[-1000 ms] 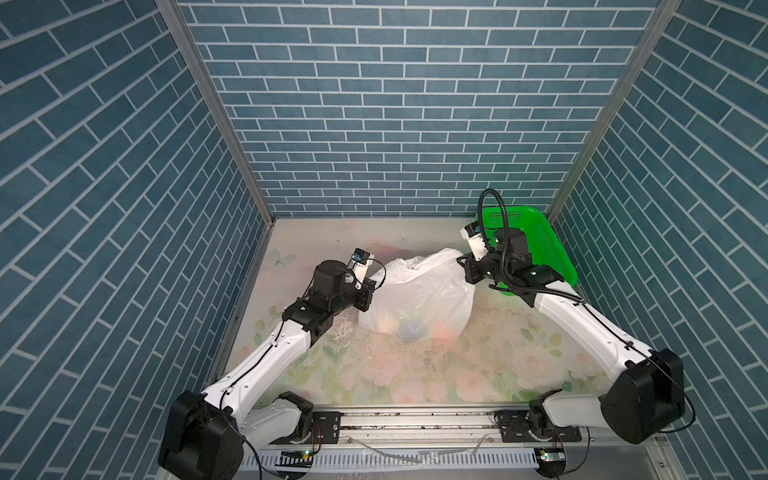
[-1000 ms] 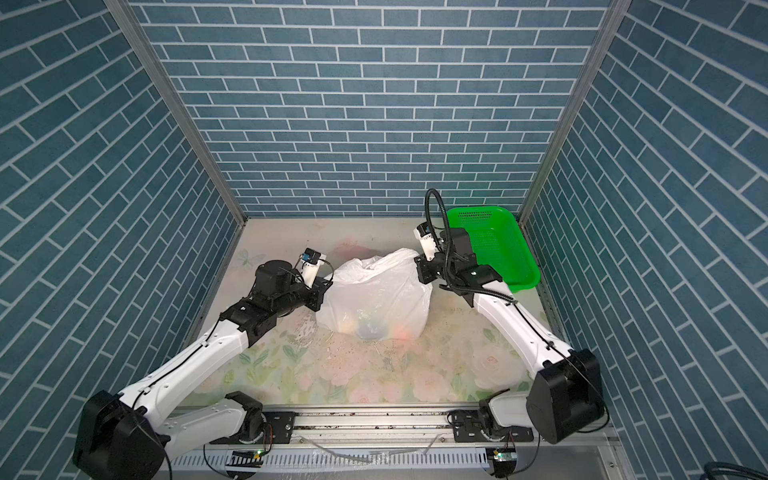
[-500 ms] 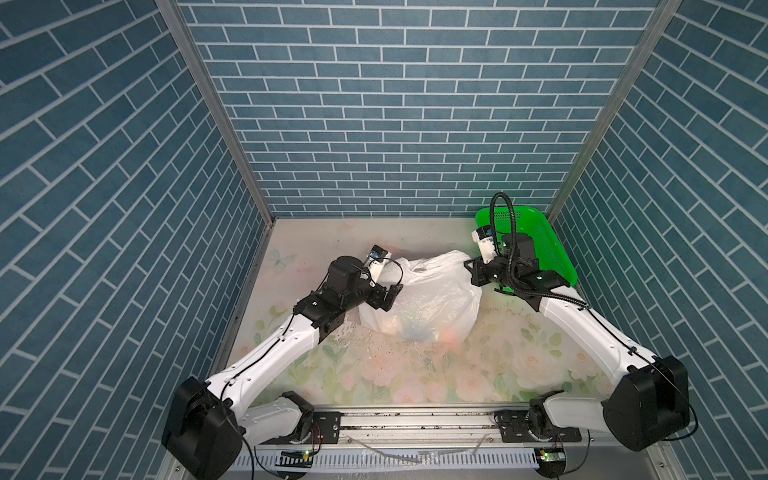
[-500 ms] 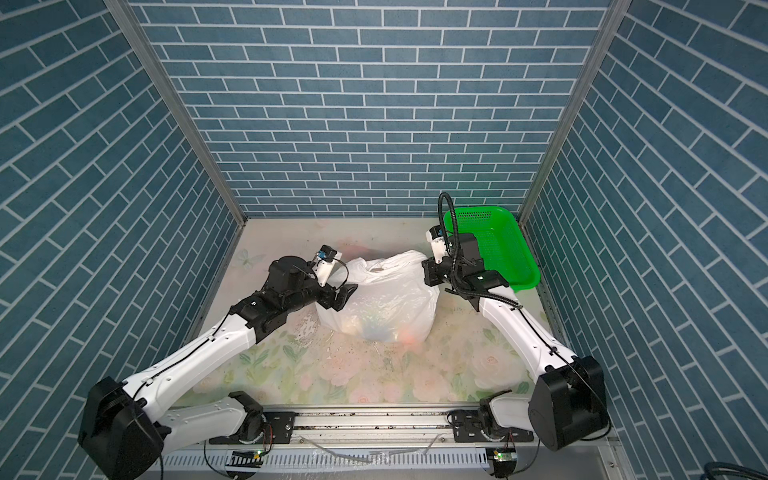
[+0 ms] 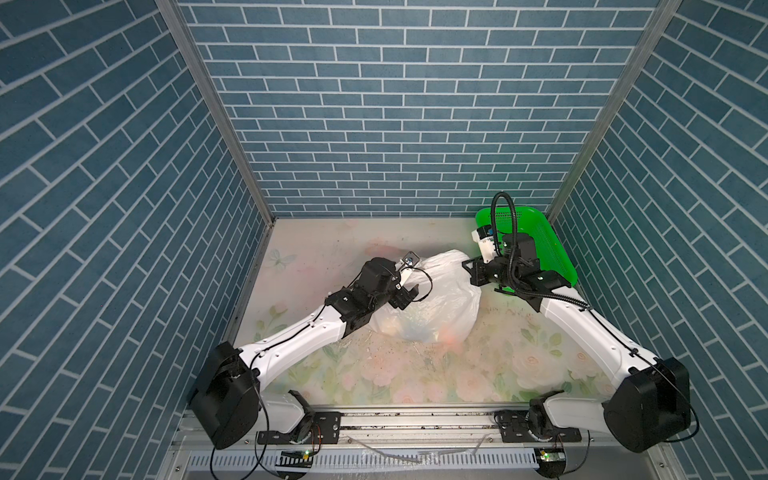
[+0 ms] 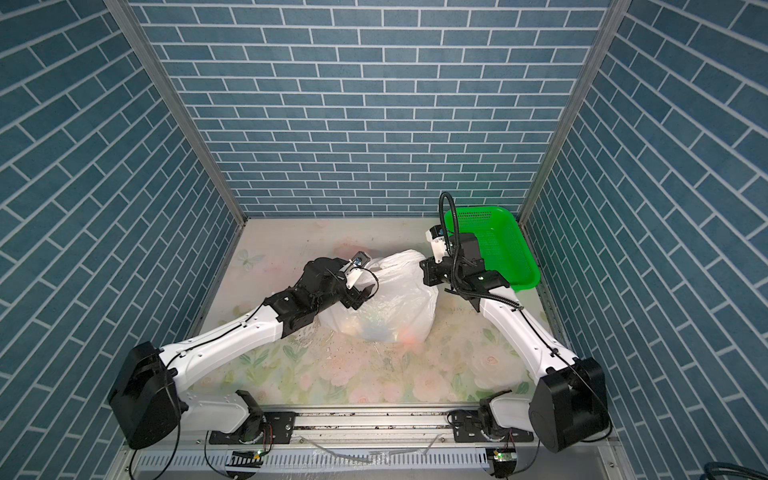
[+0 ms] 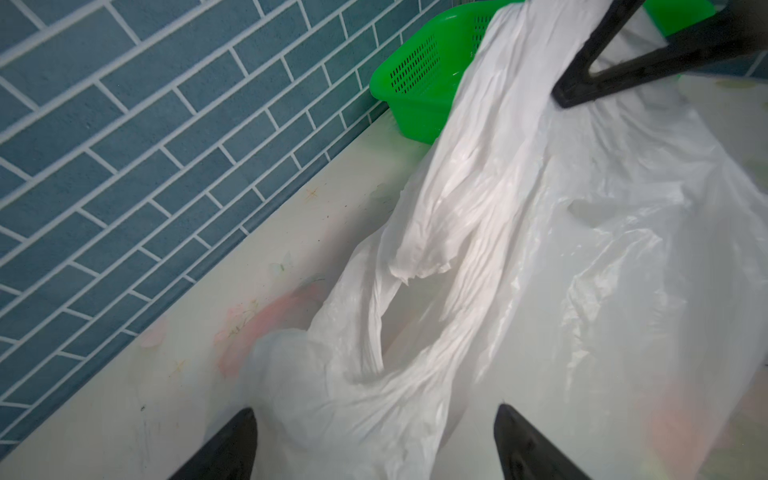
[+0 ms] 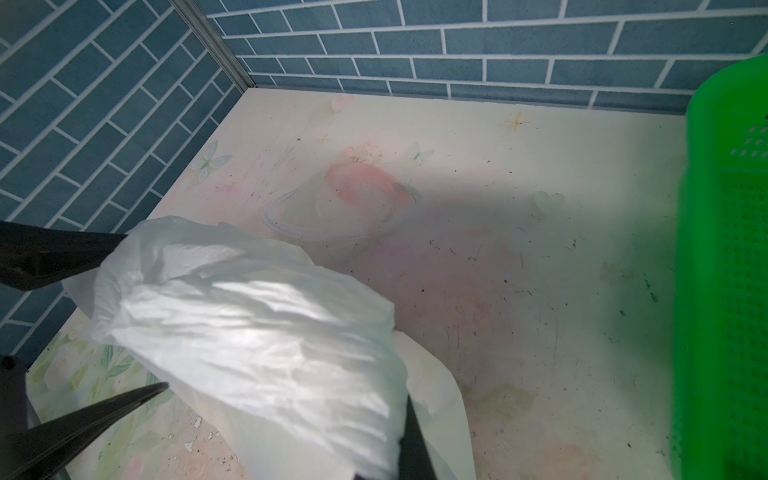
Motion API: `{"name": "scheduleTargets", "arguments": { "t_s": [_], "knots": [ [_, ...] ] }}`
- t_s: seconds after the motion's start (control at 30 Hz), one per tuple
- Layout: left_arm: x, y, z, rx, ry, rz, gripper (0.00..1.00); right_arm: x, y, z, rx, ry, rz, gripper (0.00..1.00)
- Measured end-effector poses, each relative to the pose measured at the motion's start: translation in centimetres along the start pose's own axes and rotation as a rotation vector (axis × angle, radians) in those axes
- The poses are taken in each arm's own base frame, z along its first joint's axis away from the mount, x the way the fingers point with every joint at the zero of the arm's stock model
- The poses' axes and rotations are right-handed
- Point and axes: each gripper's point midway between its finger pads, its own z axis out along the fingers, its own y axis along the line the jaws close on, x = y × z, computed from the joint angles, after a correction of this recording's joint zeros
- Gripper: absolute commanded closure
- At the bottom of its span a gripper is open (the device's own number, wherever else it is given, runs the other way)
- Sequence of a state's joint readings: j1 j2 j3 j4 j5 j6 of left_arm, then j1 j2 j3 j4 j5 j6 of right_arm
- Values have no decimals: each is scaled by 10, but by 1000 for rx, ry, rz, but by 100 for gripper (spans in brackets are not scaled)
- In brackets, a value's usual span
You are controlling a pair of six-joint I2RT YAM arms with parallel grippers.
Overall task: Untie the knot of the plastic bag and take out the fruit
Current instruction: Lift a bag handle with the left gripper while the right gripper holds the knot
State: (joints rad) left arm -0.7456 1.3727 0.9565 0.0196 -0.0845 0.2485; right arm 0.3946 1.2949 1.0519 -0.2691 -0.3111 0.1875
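Note:
The white plastic bag lies crumpled mid-table. Fruit shows only as faint orange and pale blurs through its lower side. My left gripper is open at the bag's left side. A twisted handle strip lies loose between its fingertips. My right gripper is shut on the bag's upper right corner and holds it raised. The knot is hidden among the folds.
A green perforated basket stands at the back right corner, just behind my right wrist. Blue brick walls close off the left, back and right. The floral table top carries small dark specks.
My left gripper has opened, let go of the bag's left edge and moved right over the bag. My right gripper stays shut on its corner, barely shifted.

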Motion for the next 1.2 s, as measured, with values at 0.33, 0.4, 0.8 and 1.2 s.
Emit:
{"name": "scheduleTargets", "arguments": {
  "t_s": [0.33,0.4,0.8,1.2],
  "knots": [
    [-20,29,14,-175,-31,83,68,-3,2,-7,6,-13,-4,100],
    [-22,36,10,-201,-38,86,74,-3,2,-10,7,-16,-4,100],
    [-22,84,-41,-275,-121,-67,100,-8,4,-18,19,-38,-8,100],
    [-41,65,-11,-61,-189,-196,100,-23,-25,-1,119,-53,37,100]
  ]
}}
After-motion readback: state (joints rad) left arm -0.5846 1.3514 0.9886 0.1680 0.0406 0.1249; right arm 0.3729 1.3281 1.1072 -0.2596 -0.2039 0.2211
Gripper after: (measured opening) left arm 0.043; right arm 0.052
